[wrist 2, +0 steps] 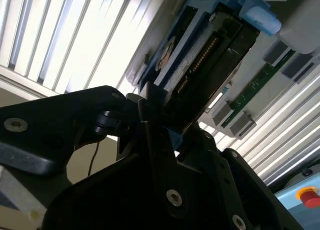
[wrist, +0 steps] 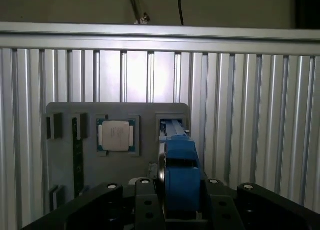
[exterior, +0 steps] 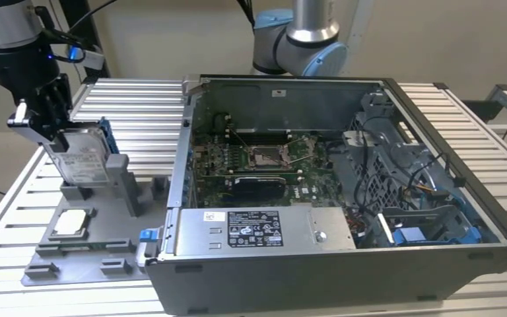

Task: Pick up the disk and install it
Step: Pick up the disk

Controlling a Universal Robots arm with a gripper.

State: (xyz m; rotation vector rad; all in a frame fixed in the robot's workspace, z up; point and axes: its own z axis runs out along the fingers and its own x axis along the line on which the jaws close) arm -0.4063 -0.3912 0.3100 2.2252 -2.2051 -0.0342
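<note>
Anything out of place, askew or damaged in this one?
Nothing stands out. The gripper holds the disk upright at the grey tray, the chip lies square in its pocket, and the open computer case looks intact.

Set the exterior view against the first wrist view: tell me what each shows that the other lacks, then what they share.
Extra in the exterior view: the open computer case with its circuit board, and the disk's labelled flat face. Extra in the first wrist view: the disk's blue frame seen edge-on. Shared: the end effector shut on the disk, the square chip, the grey tray and the slatted table.
</note>
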